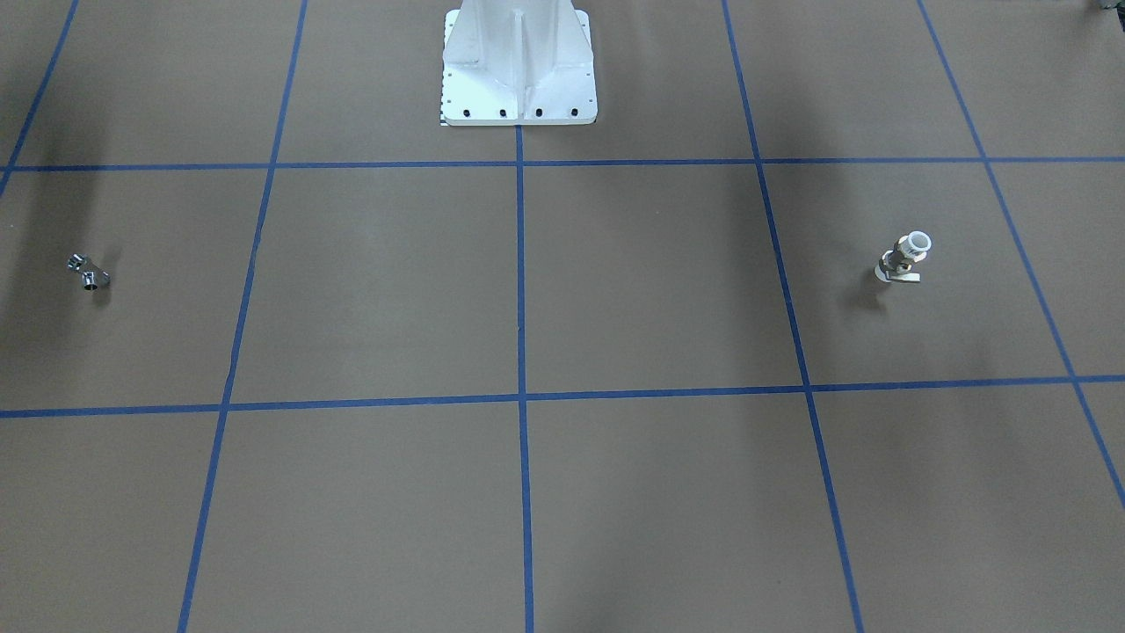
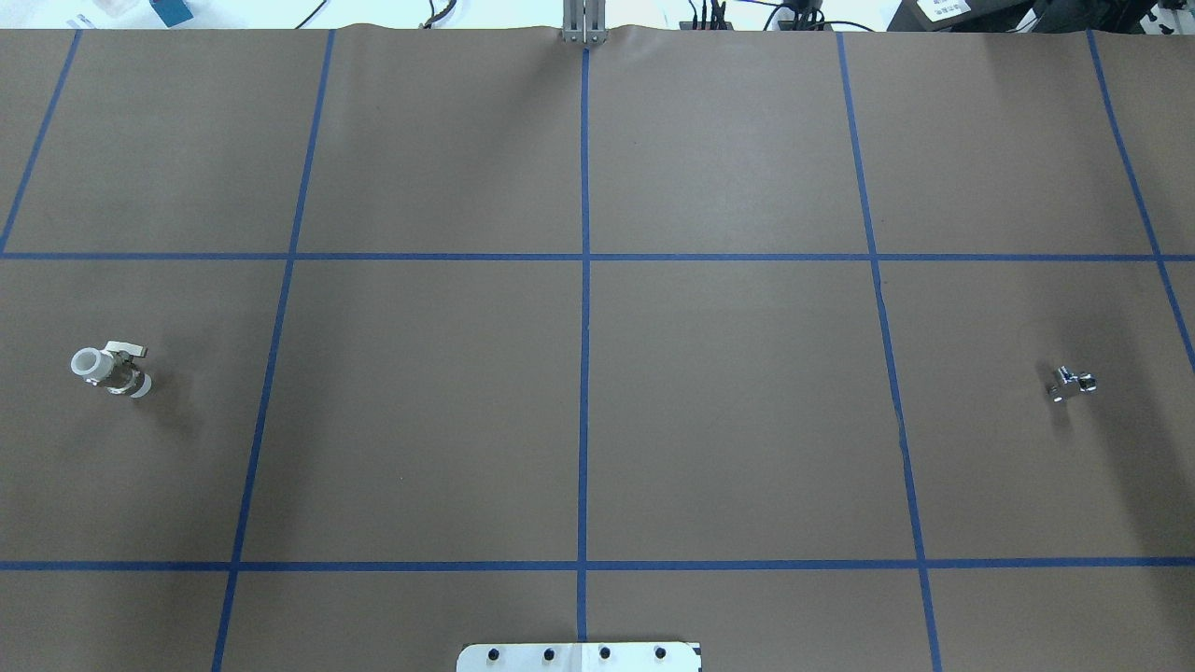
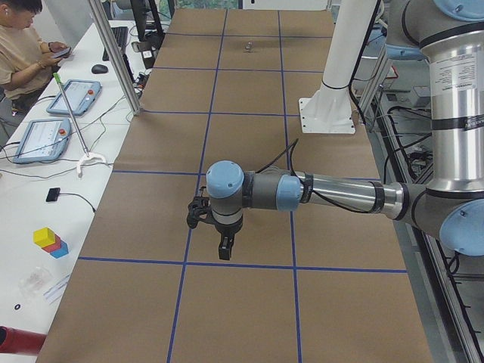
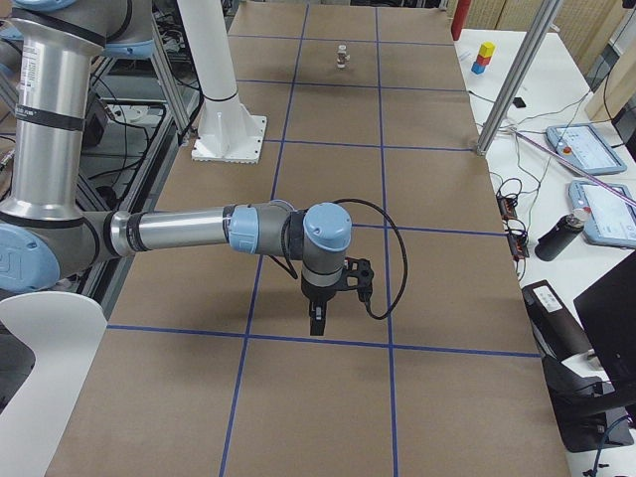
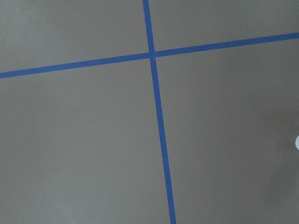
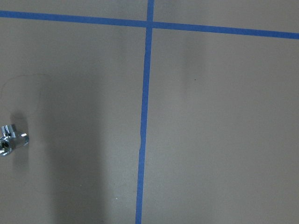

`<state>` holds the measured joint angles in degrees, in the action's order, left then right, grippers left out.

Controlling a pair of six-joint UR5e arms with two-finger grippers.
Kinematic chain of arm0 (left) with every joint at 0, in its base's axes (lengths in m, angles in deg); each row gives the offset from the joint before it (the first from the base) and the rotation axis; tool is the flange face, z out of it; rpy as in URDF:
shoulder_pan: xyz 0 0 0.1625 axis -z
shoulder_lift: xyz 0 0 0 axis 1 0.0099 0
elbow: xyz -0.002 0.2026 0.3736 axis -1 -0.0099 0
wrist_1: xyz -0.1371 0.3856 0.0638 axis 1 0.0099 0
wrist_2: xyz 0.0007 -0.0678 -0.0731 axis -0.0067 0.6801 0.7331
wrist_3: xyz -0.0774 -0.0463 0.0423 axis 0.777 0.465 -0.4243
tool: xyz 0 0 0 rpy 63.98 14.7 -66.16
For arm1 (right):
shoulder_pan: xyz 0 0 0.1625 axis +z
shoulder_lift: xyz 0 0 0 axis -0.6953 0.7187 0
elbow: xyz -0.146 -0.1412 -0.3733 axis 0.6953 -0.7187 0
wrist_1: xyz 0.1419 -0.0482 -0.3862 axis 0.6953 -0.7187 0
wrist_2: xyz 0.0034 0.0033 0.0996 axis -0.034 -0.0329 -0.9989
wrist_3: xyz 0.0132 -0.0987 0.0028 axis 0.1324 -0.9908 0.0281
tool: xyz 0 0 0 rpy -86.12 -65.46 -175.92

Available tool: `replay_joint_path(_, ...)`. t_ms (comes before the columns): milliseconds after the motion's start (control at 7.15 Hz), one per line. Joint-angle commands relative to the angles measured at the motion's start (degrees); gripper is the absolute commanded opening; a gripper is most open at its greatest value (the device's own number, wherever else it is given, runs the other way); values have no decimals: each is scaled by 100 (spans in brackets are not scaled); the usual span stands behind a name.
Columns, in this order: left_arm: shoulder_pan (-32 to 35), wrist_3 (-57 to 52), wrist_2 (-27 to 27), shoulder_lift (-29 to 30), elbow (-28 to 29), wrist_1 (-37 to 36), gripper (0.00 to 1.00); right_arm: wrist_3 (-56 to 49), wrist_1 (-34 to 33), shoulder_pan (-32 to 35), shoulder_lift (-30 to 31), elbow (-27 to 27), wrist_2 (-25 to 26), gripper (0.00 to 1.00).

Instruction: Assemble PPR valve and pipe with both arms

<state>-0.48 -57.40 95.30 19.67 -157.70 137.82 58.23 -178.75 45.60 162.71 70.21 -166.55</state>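
Two little fittings, both sitting loose on the brown table (image 2: 728, 401), nothing joined yet. The PPR valve (image 2: 110, 371) is way over on the robot's left side, in the middle row of the blue tape grid (image 2: 584, 280). Its white ring mouth is turned up and the flat white tab is on the far side. The pipe (image 2: 1072, 383) is the shiny chrome bit way over on the right side, same row. So the two are well apart, with the whole middle of the table between them.

The left arm (image 3: 333, 193) reaches out high over the table. The left gripper (image 3: 224, 253) hangs pointing straight down above the paper, showing just by a tape line in that side view. The right arm (image 4: 189, 231) is pretty much the mirror of that, with the right gripper (image 4: 316, 326) pointing down over the paper too. Honestly can't tell if either pincer is spread or pressed together, since they only show in the side cameras.

The right wrist camera catches the pipe at its left edge, well away from the tape crossing. The left wrist camera mostly gets another crossing, plus a sliver of white at its right edge, too little to say what it is. The white pedestal (image 1: 518, 66) stands at the robot's edge of the table, dead centre.
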Motion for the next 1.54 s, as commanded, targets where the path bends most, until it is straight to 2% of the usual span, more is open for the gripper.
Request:
replay_joint_path(0, -1, 9, 5, 10, -64, 0, 100, -9, 0, 0, -9, 78, 9, 100)
replay_joint_path(280, -10, 43, -13, 45, -99, 0, 100, 0, 17, 0, -18, 131, 0, 100)
replay_joint_path(559, -10, 61, 5, 123, -291, 96, 100, 18, 500, -9, -167, 97, 8, 100)
replay_joint_path(699, -10, 53, -30, 272, -310, 289, 100, 26, 492, -9, -515, 88, 0, 100)
replay_joint_path(839, -10, 70, -22, 517, -232, 639, 100, 35, 501, -9, -658, 123, 0, 100)
replay_joint_path(978, -10, 44, 5, 502, -249, 720, 100, 0, 501, -9, -746, 71, 17, 100)
replay_joint_path(1118, -10, 96, 14, 537, -249, 773, 100, 26, 797, -9, -738, 9, 0, 100)
replay_joint_path(1258, -36, 288, 14, 554, -318, 1148, 100, 61, 1461, -18, -677, -78, -26, 100)
replay_joint_path(1398, -262, 629, 205, 537, -197, 1587, 100, 305, 1581, -131, -677, -218, -148, 100)
